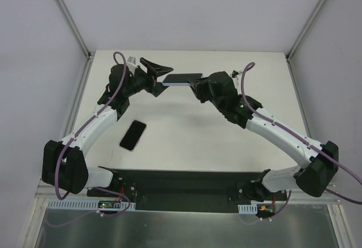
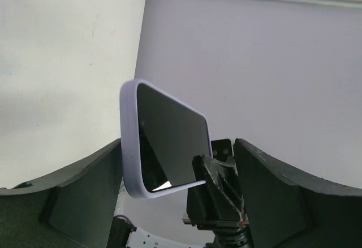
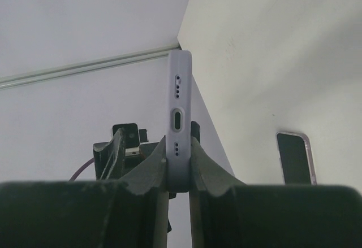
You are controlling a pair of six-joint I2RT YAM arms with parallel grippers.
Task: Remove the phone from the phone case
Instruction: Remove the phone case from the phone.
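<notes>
**A:** What is the layout, biggest things first?

**B:** A white counter (image 1: 226,146). The left arm (image 1: 93,126) and right arm (image 1: 283,135) reach over its far part, and their jaws face each other.

**A:** What has the right gripper (image 3: 178,146) got?

**B:** Its jaws are nearly closed, pinching one end of the lavender phone case (image 1: 181,79). The case is held off the counter and sticks straight out from between those jaws. The edge with the port holes faces the right wrist camera.

**A:** And the left gripper (image 1: 161,77)?

**B:** Its jaws stand wide apart and hold nothing. The free end of the case reaches into the gap between them. One finger (image 2: 85,191) is just beside the case's rim, and I cannot tell whether they touch. The other finger is clear of it.

**A:** Is the case empty?

**B:** Its face is dark and glossy inside the lavender rim. I cannot tell whether anything sits in it.

**A:** Where is the phone (image 1: 133,135)?

**B:** It lies flat on the counter, a dark slab with a pale rim. It is below both pairs of jaws and well apart from them, on the left gripper's side and nearer the arm bases.
</notes>
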